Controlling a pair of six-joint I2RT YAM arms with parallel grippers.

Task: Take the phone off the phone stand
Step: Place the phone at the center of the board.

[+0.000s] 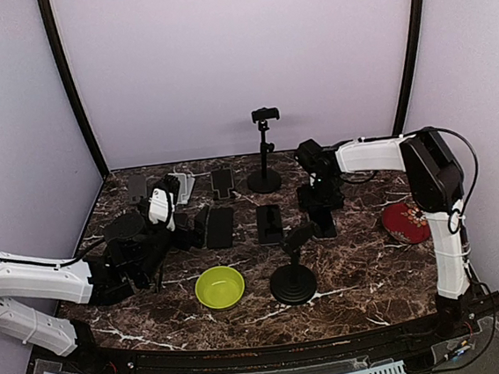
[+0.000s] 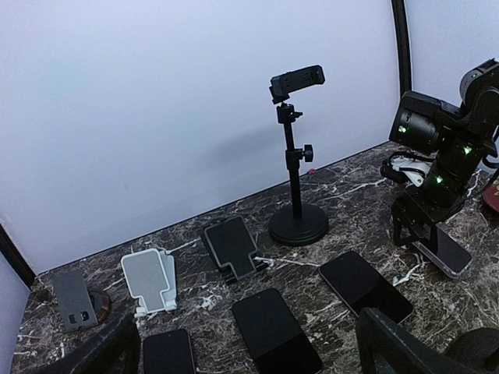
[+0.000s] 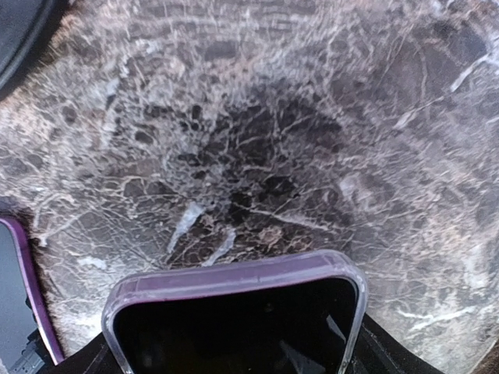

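Note:
A phone in a clear purple case (image 3: 234, 319) sits between my right gripper's (image 3: 234, 347) fingers, its top edge pointing at the marble. In the left wrist view the same phone (image 2: 443, 251) slants down to the table under my right gripper (image 2: 421, 222), next to a low black stand piece (image 2: 405, 222). In the top view my right gripper (image 1: 321, 196) is right of centre. My left gripper (image 2: 249, 351) is open and empty, its fingers (image 2: 390, 343) above several dark phones lying flat (image 2: 273, 331).
A tall clamp stand (image 1: 264, 150) stands at the back, a round-based stand (image 1: 293, 275) near the front. Small folding stands, white (image 2: 148, 280), black (image 2: 231, 245) and grey (image 2: 74, 300), sit at back left. A green bowl (image 1: 219, 287) and a red disc (image 1: 406, 222) lie on the table.

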